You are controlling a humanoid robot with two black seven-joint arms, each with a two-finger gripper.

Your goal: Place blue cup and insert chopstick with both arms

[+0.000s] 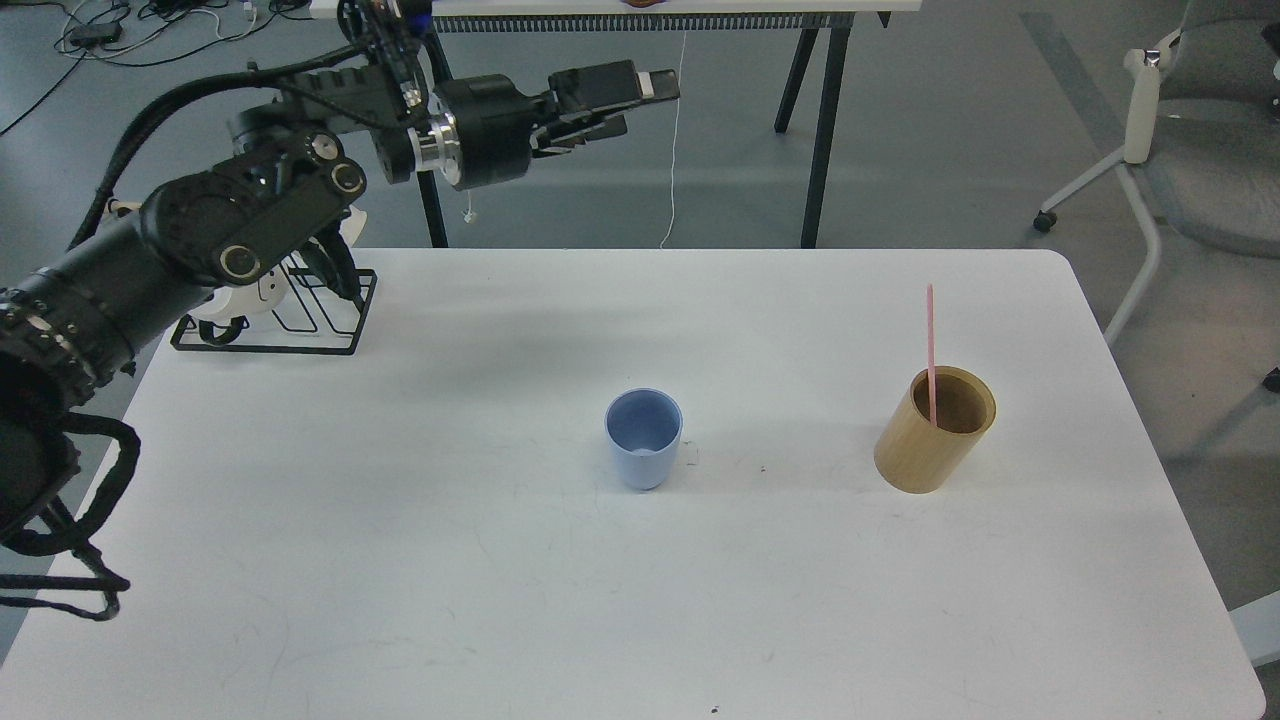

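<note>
The blue cup (643, 437) stands upright and empty near the middle of the white table (500, 600). The pink chopstick (930, 352) stands tilted inside a tan wooden cylinder (934, 429) at the right of the table. My left arm is raised high above the table's back left. Its gripper (628, 98) points right, far above and behind the cup, with its fingers slightly apart and nothing between them. My right arm is out of view.
A black wire rack (285, 315) with a white mug (240, 300) stands at the table's back left corner, partly behind my left arm. Beyond the table are a black-legged table (815, 130) and an office chair (1160, 130).
</note>
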